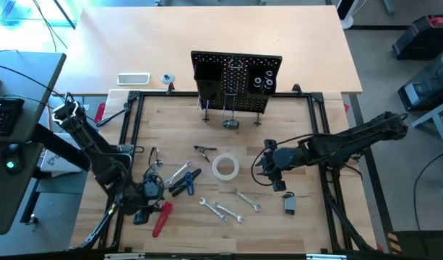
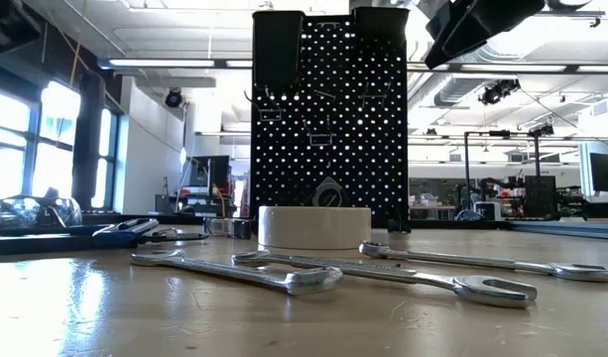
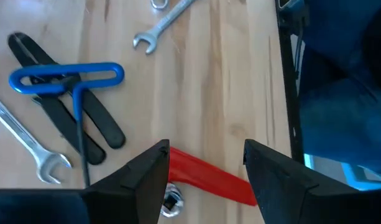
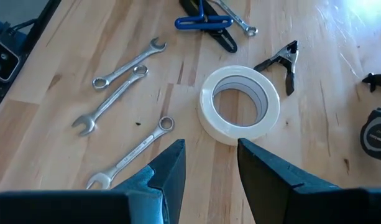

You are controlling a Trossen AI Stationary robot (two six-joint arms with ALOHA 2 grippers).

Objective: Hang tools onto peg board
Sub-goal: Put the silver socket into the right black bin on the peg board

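On the light wooden table [image 1: 279,209], from left to right, I see my left gripper [image 3: 206,171] in the air at the near left, fingers spread and holding nothing, above the red-handled tool [image 3: 212,180]. Beside it lie black-handled pliers [image 1: 183,183] with a blue hex key across them, then silver wrenches [image 1: 221,210] and a white tape roll [image 1: 225,167] mid-table. My right gripper [image 4: 210,163] hovers just right of the roll, fingers parted, empty. The black peg board [image 1: 237,81] stands upright at the far edge. Beyond it is a bright workshop with windows and ceiling lights.
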